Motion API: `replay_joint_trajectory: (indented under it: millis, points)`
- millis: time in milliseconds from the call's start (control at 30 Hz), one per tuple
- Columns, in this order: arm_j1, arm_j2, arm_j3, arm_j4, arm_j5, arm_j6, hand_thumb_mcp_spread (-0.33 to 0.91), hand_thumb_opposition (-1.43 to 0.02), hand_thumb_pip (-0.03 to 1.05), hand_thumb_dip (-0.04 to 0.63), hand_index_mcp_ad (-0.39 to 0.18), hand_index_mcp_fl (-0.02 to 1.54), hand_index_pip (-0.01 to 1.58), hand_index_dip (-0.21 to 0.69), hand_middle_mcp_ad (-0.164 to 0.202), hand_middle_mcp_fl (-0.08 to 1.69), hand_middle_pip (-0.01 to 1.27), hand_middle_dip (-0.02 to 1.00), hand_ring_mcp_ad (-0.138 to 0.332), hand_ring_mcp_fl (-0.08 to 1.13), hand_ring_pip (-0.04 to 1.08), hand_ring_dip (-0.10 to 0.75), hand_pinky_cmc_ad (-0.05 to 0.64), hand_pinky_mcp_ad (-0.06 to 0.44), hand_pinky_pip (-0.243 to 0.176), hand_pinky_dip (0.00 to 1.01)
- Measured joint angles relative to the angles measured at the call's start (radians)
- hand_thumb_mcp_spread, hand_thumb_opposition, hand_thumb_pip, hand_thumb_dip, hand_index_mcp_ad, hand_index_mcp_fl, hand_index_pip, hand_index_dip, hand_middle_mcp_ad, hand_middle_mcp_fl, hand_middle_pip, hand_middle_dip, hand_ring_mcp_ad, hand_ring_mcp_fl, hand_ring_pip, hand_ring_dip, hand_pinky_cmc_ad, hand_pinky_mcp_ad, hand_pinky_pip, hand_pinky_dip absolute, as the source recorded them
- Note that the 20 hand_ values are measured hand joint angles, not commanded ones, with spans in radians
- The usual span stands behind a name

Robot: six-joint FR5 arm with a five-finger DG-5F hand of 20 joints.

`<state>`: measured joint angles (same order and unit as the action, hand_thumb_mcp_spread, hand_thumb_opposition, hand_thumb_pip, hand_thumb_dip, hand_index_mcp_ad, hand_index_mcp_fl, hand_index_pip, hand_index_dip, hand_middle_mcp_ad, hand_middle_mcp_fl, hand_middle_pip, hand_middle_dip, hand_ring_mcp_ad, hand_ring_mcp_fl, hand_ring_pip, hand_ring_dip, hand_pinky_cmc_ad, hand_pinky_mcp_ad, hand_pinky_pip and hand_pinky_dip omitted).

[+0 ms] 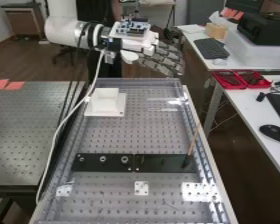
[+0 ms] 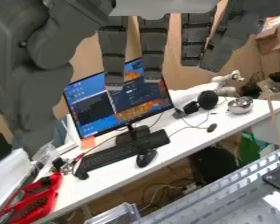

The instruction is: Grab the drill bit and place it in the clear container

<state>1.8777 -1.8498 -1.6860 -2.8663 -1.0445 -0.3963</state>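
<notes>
High view: table (image 1: 111,135) mid, 2nd bench (image 1: 24,132) to its L, desk (image 1: 247,102) to its R. Table, far end: stand (image 1: 105,104) L, container (image 1: 172,102) R, apart. Nearer cam: L strip (image 1: 91,165) & R strip (image 1: 157,164) end to end; stick (image 1: 192,142) at latter's R end. Desk: far kbd (image 1: 210,48), then trays (image 1: 240,80), mouse (image 1: 275,133) nearest. Wrist view: monitor (image 2: 117,100) behind near kbd (image 2: 114,154), bowl (image 2: 240,105) near headphones (image 2: 207,100).
</notes>
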Motion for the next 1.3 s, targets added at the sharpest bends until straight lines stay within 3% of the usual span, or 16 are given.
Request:
replay_joint_trajectory:
  millis: [200, 433, 733, 967, 1300]
  points:
    - [-0.001, 0.057, -0.033, -0.012, -0.002, -0.059, 0.2, -0.64, 0.35, 0.073, -0.12, 0.22, 0.05, 0.393, 0.077, 0.15, 0.12, 0.28, 0.202, 0.02, 0.1, 0.168, 0.3, 0.168, -0.08, 0.4]
    - [-0.005, 0.133, -0.086, -0.01, -0.011, -0.118, 0.14, -0.62, 0.35, 0.023, -0.105, 0.09, 0.05, 0.393, 0.077, 0.09, 0.12, 0.28, 0.216, 0.02, 0.09, 0.168, 0.3, 0.182, -0.087, 0.4]
    - [-0.008, 0.22, -0.136, -0.029, -0.014, -0.168, 0.14, -0.62, 0.35, 0.012, -0.105, 0.04, 0.07, 0.379, 0.077, 0.08, 0.13, 0.28, 0.216, 0.02, 0.09, 0.168, 0.3, 0.182, -0.091, 0.36]
    - [-0.02, 0.282, -0.16, -0.074, -0.033, -0.171, 0.14, -0.62, 0.35, 0.016, -0.105, 0.04, 0.07, 0.375, 0.077, 0.07, 0.13, 0.28, 0.216, 0.02, 0.09, 0.168, 0.311, 0.185, -0.089, 0.31]
    - [-0.074, 0.354, -0.18, -0.098, -0.059, -0.206, 0.14, -0.62, 0.35, 0.012, -0.105, 0.04, 0.07, 0.374, 0.075, 0.07, 0.13, 0.28, 0.218, 0.02, 0.09, 0.164, 0.316, 0.201, -0.093, 0.28]
